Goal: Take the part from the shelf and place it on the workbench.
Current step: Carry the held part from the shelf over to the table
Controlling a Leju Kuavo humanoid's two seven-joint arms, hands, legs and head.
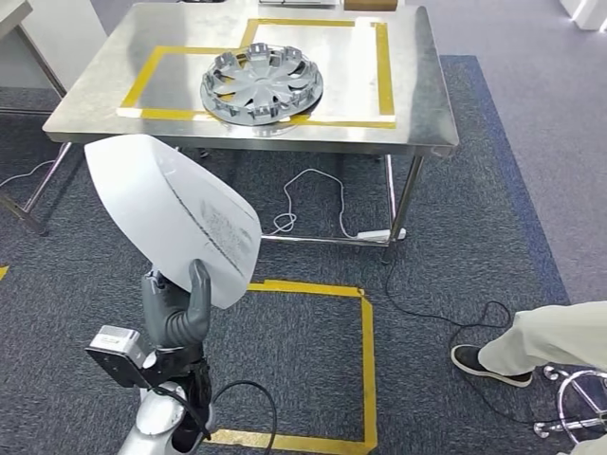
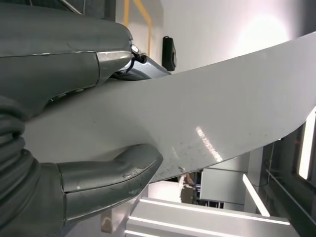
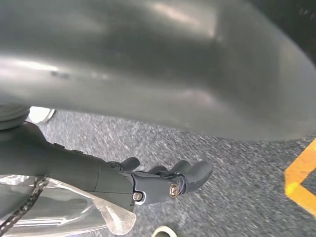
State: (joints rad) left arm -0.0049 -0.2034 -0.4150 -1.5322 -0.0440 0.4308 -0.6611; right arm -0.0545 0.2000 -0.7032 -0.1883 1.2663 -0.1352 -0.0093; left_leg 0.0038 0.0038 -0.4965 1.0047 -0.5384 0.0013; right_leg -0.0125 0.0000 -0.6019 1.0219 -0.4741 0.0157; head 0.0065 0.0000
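Above the dark carpet, short of the workbench (image 1: 422,90), the left hand (image 1: 175,313) grips a white curved part (image 1: 172,213) by its lower edge — thumb on the near face, darker fingers (image 2: 147,66) behind it. Faint grey scuffing or print runs across the part's face (too blurred to read). A small label on the wrist camera block (image 1: 115,339) is likewise illegible.

On the steel workbench, a silver wheel cover (image 1: 261,83) lies across the yellow tape outline (image 1: 385,66). Yellow tape also marks a square on the floor (image 1: 369,360).

Over the carpet, the right hand (image 3: 164,182) holds nothing — fingers loosely extended. A person's shoe and trouser leg (image 1: 529,346) show at the right.
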